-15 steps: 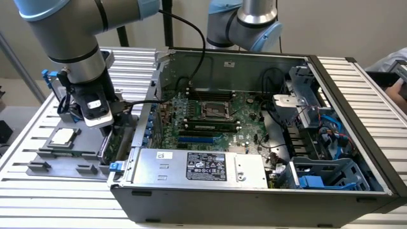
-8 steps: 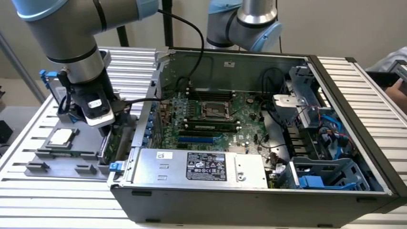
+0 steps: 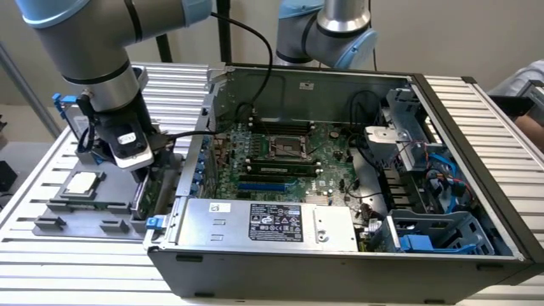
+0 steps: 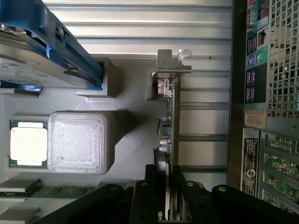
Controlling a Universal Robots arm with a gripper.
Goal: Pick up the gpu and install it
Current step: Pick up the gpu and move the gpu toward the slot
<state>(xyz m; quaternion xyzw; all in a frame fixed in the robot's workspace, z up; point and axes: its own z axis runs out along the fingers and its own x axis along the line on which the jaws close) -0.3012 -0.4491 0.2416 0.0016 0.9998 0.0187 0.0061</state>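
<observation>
The gripper [image 4: 166, 182] is low over the grey holder tray [image 3: 85, 220], its 2 black fingers [image 4: 148, 189] drawn in to a narrow gap and pressed against the 2 flat faces of the gpu [image 4: 174, 116]. The gpu stands on edge along the tray's edge nearest the open computer case [image 3: 340, 268] and runs straight out from between the fingers to its silver bracket [image 4: 173, 63]. A CPU chip [image 4: 28, 142] and a blue-railed hard drive [image 4: 42, 51] sit farther across the tray.

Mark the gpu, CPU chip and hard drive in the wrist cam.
gpu [image 4: 174, 112]: wrist view, on the board's edge.
CPU chip [image 4: 28, 142]: wrist view, middle of its silver top.
hard drive [image 4: 28, 53]: wrist view, on its silver body.
</observation>
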